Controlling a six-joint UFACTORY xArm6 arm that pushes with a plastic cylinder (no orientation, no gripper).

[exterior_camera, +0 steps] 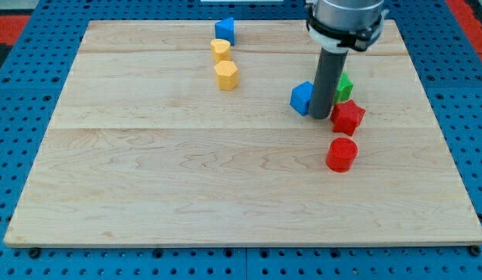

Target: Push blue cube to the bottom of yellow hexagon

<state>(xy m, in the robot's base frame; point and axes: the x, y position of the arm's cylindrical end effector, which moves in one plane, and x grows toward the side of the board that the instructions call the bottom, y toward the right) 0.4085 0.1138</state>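
Blue cube (302, 99): light, rigid, likely slides easily; push its right face.
My tip (320, 117): touching cube's right side.
Fingers: none fitted.
Yellow hexagon (226, 75): upper left, apart.

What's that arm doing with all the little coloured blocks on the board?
The arm ends in a dark rod, and my tip is pressed against the right side of the blue cube, sliding it across the wooden board. The goal is to park it just below the yellow hexagon, which sits up and to the view's left; the cube is not there yet. A red star and a red cylinder lie just right of my tip.
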